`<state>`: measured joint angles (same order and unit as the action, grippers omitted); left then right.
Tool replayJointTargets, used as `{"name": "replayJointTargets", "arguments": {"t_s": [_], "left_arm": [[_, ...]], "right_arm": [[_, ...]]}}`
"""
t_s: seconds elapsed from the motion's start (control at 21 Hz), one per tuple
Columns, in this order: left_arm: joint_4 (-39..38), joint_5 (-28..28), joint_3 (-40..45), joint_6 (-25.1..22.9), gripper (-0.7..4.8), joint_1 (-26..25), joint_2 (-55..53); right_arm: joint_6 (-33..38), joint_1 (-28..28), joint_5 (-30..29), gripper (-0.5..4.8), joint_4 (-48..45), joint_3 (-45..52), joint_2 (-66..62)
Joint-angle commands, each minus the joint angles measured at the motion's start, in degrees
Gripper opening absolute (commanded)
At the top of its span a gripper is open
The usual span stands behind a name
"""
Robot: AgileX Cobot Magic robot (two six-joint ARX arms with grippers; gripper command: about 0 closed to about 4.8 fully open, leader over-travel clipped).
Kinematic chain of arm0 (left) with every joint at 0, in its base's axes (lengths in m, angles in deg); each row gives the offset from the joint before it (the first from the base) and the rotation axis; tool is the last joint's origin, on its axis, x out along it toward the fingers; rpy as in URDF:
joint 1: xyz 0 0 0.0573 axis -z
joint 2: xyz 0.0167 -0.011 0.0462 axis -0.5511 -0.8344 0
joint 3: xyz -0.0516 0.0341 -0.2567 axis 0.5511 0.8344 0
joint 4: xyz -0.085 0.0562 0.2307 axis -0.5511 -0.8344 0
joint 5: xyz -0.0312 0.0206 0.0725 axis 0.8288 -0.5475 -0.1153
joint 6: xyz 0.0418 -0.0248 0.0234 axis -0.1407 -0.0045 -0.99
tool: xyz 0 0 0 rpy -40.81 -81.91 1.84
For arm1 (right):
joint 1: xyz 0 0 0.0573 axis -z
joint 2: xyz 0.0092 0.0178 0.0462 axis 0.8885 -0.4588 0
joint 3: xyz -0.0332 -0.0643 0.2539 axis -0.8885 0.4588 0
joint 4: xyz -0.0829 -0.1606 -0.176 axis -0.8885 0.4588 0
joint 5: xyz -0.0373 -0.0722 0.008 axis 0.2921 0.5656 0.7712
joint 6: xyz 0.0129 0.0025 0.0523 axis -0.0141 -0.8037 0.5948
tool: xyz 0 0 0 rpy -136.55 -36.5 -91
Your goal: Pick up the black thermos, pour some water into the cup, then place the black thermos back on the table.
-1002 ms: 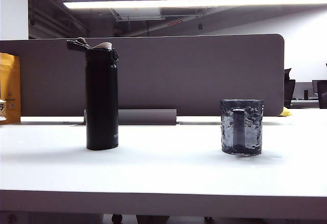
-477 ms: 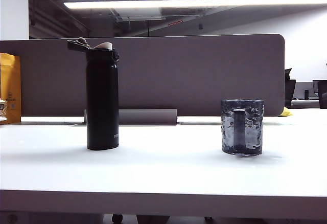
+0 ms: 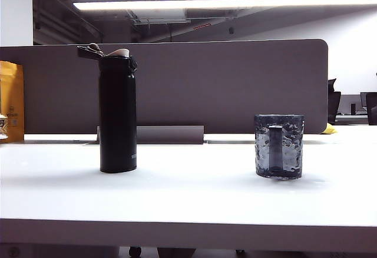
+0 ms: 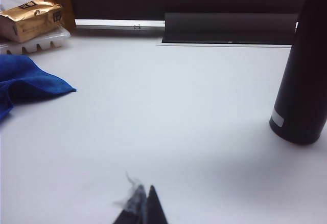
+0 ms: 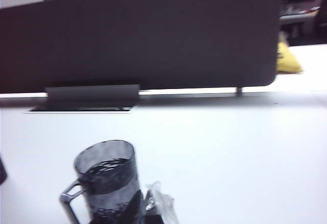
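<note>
Black thermos (image 4: pixel 301 81) upright on table (image 4: pixel 168 116), left gripper (image 4: pixel 143 208) (fingers together) apart.

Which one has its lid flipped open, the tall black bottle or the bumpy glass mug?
The black thermos: its hinged lid stands open above the pale spout. The cup has no lid, just a handle.

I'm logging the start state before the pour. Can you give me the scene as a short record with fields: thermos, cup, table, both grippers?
black thermos: upright on the table, left side of the exterior view, flip lid open
cup: upright to the right, apart from the thermos, handle facing the camera
table: white
left gripper: shut, empty, low over the table, short of the thermos
right gripper: shut, empty, short of the cup
</note>
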<state>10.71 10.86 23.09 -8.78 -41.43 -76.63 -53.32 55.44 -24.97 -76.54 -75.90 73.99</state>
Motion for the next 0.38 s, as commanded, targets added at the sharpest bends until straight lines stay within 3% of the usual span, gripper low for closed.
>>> {"name": "replayJointTargets", "arguments": {"t_s": [0.05, 0.38], "left_arm": [[0.87, 0.04, -0.07, 0.0, -0.05, -0.04, -0.04], [0.87, 0.04, -0.07, 0.0, -0.05, -0.02, -0.04]], "right_arm": [[-1.03, -0.02, 1.03, 0.0, -0.33, 0.26, 0.0], [-2.12, -0.02, 4.61, 0.0, 0.79, 0.26, 0.0]]}}
